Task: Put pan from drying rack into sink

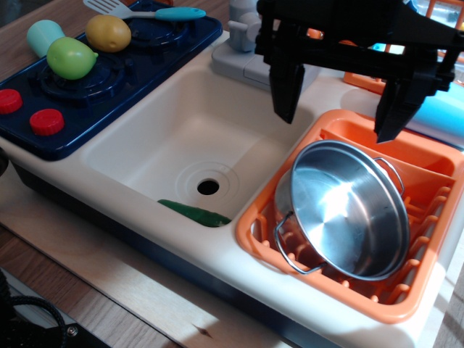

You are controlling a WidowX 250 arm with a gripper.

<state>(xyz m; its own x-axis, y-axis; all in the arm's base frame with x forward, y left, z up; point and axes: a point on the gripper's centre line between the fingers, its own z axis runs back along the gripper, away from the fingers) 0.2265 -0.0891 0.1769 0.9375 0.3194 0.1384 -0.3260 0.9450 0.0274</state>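
Note:
The shiny steel pan with two wire loop handles lies tilted in the orange drying rack at the right. My black gripper is open and empty, hanging above the pan's far rim, its left finger over the sink's right edge and its right finger over the rack's divider. It does not touch the pan. The cream-white sink with its round drain hole lies left of the rack.
A green vegetable lies in the sink's near edge. The grey faucet stands behind the sink. The navy stovetop at left holds a green fruit, a yellow fruit, a teal cup and a spatula.

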